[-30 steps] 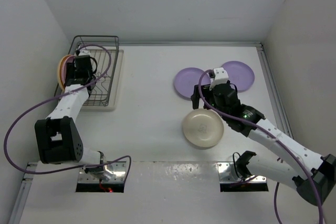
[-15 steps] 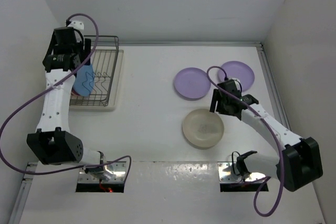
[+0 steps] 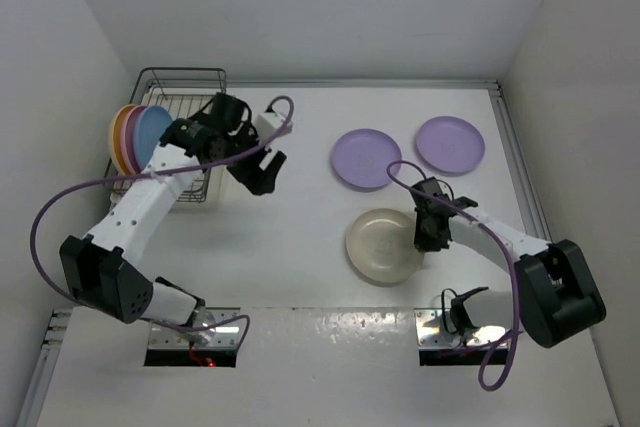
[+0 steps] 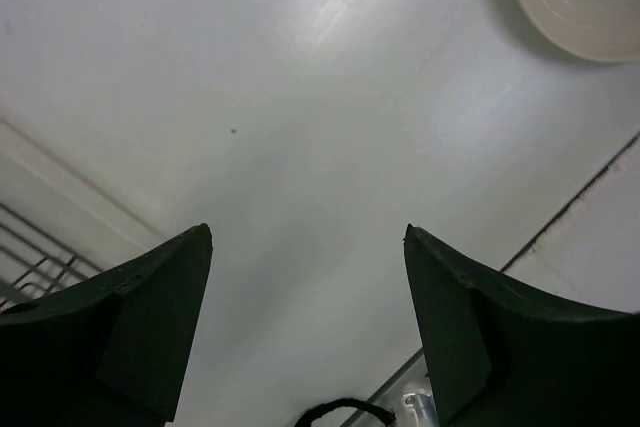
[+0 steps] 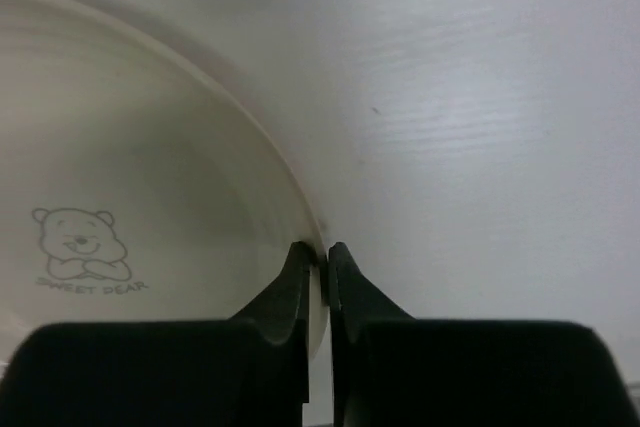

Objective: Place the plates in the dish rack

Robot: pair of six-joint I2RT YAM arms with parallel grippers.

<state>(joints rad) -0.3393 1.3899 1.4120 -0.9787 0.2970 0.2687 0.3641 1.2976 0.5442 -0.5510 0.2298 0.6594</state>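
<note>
Now the right gripper point(image 5: 318, 267) is pinching the right rim of the cream plate point(image 3: 378, 245), having just dropped onto it, while the left gripper point(image 3: 262, 175), spread and empty, is swinging away from the dish rack point(image 3: 185, 75), leaving 3 plates point(image 3: 140, 132) racked and 2 lilac plates point(image 3: 365, 158) waiting on the table.

The cream plate point(image 5: 140, 137) fills the left half of the frame, a small bear drawing point(image 5: 78, 245) printed at lower left. At bottom centre the right hand point(image 5: 323, 253) pinches the plate's rim. Bare white tabletop point(image 5: 480, 97) spans the right.
</note>
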